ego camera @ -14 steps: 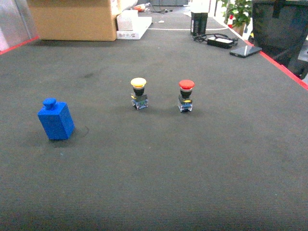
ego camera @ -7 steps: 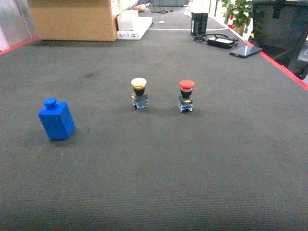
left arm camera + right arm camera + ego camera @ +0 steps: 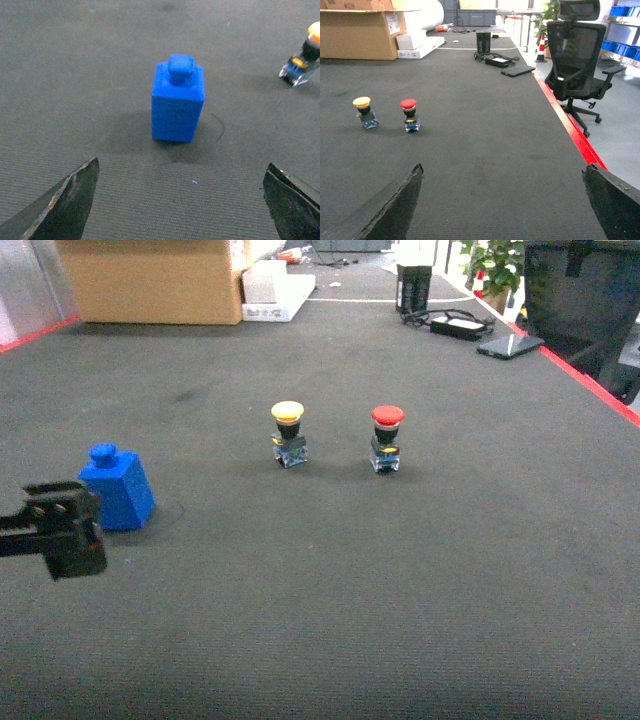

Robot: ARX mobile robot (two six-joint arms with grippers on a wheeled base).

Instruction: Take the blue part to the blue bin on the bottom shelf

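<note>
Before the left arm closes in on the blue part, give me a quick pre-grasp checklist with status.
1. Blue part upright on the mat: ok.
2. Left tool open, fingers spread wider than the part: ok.
3. Part centred between the fingers in the left wrist view: ok.
4. Fingers around the part: not ok, it sits ahead of the fingertips, apart.
5. Yellow pushbutton and red pushbutton clear of the approach: ok, both stand off to the side.
6. Blue bins and shelving in sight: ok, in the right wrist view.
</note>
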